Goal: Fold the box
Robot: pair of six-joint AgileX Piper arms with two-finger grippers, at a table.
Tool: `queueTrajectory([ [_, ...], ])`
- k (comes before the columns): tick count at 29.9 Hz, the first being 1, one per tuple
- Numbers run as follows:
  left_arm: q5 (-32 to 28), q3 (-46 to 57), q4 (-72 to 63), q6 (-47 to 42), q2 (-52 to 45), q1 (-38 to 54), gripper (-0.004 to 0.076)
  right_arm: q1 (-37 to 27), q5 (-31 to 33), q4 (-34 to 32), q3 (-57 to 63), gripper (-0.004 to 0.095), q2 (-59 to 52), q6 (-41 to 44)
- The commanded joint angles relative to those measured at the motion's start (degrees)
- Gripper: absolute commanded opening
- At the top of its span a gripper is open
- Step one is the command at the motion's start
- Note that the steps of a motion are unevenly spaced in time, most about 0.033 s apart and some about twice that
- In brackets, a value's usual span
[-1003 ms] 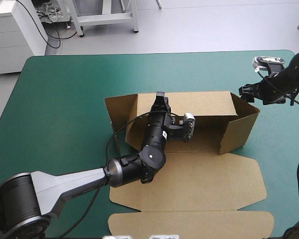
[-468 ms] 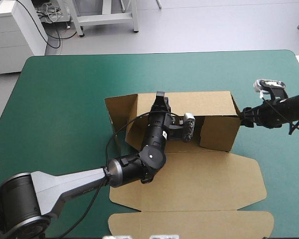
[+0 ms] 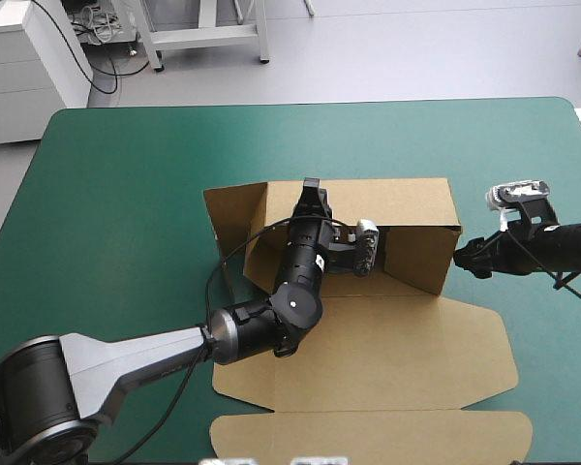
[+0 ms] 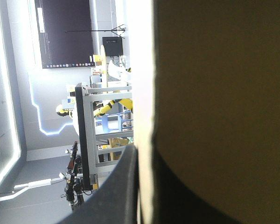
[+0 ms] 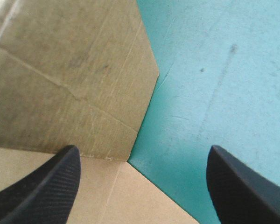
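The brown box [image 3: 397, 358] sits near the middle of the teal-green table [image 3: 126, 184], only partly raised. Its back wall [image 3: 387, 199] stands upright, the right end wall [image 3: 418, 260] angles inward from that wall's right corner, and the wide front panels lie flat on my side.

My left gripper [image 3: 310, 187] is at the top edge of the box's back wall, pinched onto the board. From that wrist I see both black fingers, one lying against the sheet's pale edge. The other shows dark against the brown board, which blocks most of that view. My left arm also covers the middle of the box's floor, so the folds under it are hidden from me.

My right gripper [image 3: 462, 257] hovers just outside the box's right end wall, fingers spread wide and holding nothing. Ahead of it, a slanted board corner [image 5: 74, 70] of the box meets the bare cover. I cannot tell whether its tips touch the wall.
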Motion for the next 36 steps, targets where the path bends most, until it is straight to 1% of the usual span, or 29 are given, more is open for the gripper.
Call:
queueTrajectory([
  [1,-1.39,-0.96,0.35,-0.79,-2.18,-0.33,-0.0008,-0.25,-0.02,5.09,-0.03,0.0689,-2.50,-6.37],
  [6,-1.85,-0.96,0.35,-0.79,-2.18,-0.33,-0.0008,-0.25,-1.10,7.66,0.95,0.0689,-1.84,-11.82],
  [8,-1.85,-0.96,0.35,-0.79,-2.18,-0.33,-0.0008,-0.04,0.15,7.57,1.06,0.0689,-1.86,-12.88],
  [10,-1.85,-0.96,0.35,-0.79,-2.18,-0.33,-0.0008,-0.04,1.24,5.70,1.06,0.0689,-1.86,-13.01],
  [12,-1.85,-0.96,0.35,-0.79,-2.18,-0.33,-0.0008,-0.04,1.02,4.44,0.95,0.0689,-1.86,-11.97],
  [19,-1.85,-0.96,0.35,-0.79,-2.18,-0.33,-0.0008,-0.04,0.98,3.63,0.83,0.0689,-1.86,-10.05],
  [22,-2.42,-0.96,0.35,-0.79,-2.18,-0.33,-0.0008,-0.04,-1.04,6.85,1.08,0.0689,-1.86,-11.63],
  [26,-2.53,-0.96,0.35,-0.79,-2.18,-0.33,-0.0008,-0.04,-1.62,13.54,2.48,0.0689,-1.47,-20.06],
  [30,-2.53,-0.96,0.35,-1.40,-2.18,-0.33,-0.0008,-0.04,-1.54,17.37,4.75,0.0689,-1.20,-24.40],
  [32,-2.53,-0.96,0.35,-1.49,-2.18,-0.33,-0.0008,-0.04,-1.54,20.33,6.48,0.0689,-1.30,-27.03],
  [34,-2.53,-0.96,0.35,-1.49,-2.18,-0.33,-0.0008,-0.04,-1.66,24.59,8.16,0.0689,-1.30,-30.43],
  [36,-2.53,-0.96,0.35,-1.49,-2.18,-0.33,-0.0008,-0.04,-3.04,28.93,9.61,0.0689,-1.30,-33.25],
])
